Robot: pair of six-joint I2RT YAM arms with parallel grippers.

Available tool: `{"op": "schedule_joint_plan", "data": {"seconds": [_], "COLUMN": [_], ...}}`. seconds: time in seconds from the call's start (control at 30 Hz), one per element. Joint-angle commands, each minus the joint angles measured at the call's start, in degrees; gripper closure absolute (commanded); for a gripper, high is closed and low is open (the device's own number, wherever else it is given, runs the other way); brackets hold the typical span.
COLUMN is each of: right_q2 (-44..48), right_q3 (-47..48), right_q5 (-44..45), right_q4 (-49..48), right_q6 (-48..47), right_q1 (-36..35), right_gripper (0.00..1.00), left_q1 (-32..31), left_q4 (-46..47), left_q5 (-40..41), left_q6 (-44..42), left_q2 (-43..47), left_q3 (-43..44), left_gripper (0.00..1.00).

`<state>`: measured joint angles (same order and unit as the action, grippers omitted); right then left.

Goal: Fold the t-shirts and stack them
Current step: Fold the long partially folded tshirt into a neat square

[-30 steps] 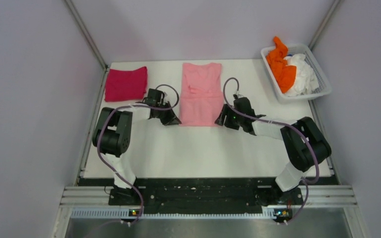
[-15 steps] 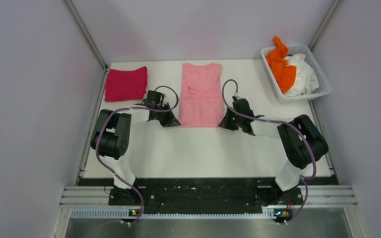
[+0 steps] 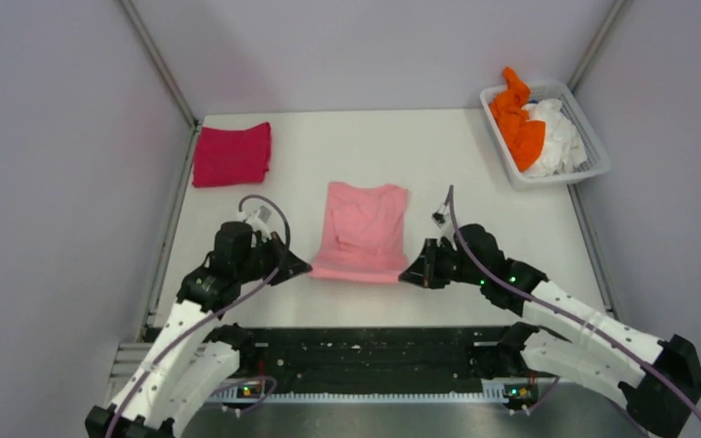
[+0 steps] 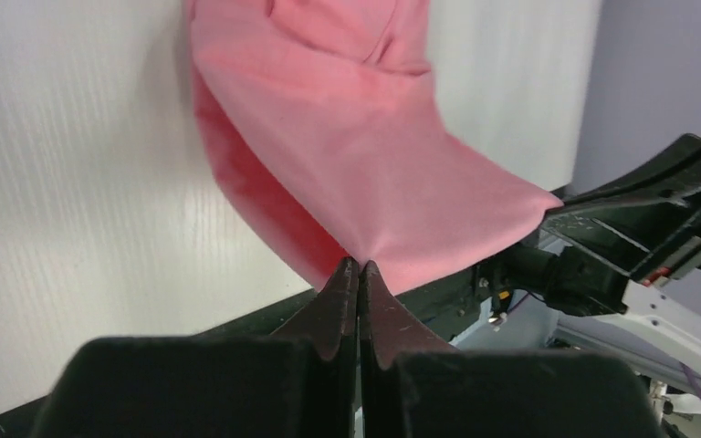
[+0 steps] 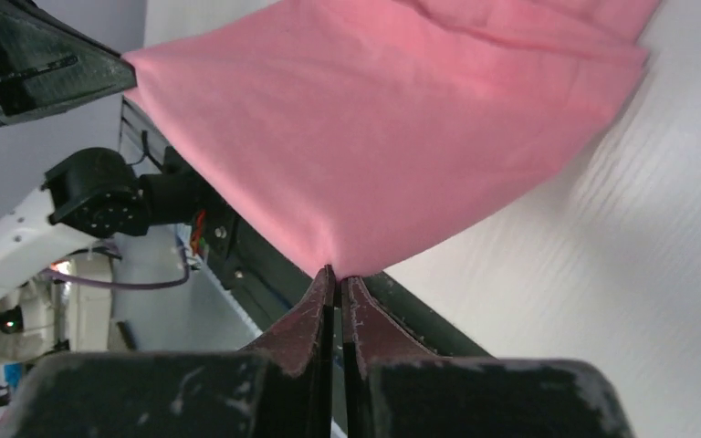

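Near the front edge of the white table point(image 3: 475, 182), the light pink t-shirt point(image 3: 363, 228) is raised at its hem; the folded magenta t-shirt point(image 3: 231, 154) lies far left. My left gripper point(image 3: 303, 268) and right gripper point(image 3: 405, 276) each pinch one hem corner.

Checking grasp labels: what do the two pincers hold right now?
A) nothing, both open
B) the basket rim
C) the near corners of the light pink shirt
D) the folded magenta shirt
C: the left pincer and right pincer are each shut on a near corner of the light pink t-shirt, whose near edge spans between them.
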<state>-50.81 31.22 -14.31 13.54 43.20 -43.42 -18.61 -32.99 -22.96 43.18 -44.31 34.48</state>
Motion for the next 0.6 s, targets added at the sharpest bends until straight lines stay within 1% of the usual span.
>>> {"op": "schedule_joint_plan", "data": {"seconds": [0.0,0.07,0.2,0.3,0.37,0.43,0.57], "right_q2": [5.94,5.53,1.22,-3.08,-6.24,-10.73,-18.26], "right_q3": [2.31,5.31,9.29,11.51,13.09,14.45,16.14], "right_q5": [-1.46,-0.79,-5.79,-9.64,-11.75,-14.27,-18.08], "right_q4": [2.43,3.23,0.94,-2.93,-5.64,-7.94,-15.36], "right_q6": [3.65,2.06,-0.95,-2.07,-2.66,-3.22,-2.33], "right_q1": [-0.40,1.11,8.54,14.54,18.65,21.75,26.87], "right_gripper": [1.00,1.00,1.00,1.00,1.00,1.00,1.00], "left_q1": [-0.20,-0.20,-0.19,0.16,0.67,1.50,3.02], "left_q4": [-3.92,-2.25,0.86,3.51,4.84,4.89,5.48], "left_q5": [1.15,2.62,5.72,8.13,8.33,8.59,10.22], "left_q6": [4.44,4.13,1.57,-0.39,-2.12,-2.97,-4.71], "left_q2": [6.70,5.18,-3.98,-11.93,-17.55,-24.09,-33.69], "left_q3": [1.11,3.18,11.69,17.40,21.29,25.41,32.85], "left_gripper": [1.00,1.00,1.00,1.00,1.00,1.00,1.00]}}
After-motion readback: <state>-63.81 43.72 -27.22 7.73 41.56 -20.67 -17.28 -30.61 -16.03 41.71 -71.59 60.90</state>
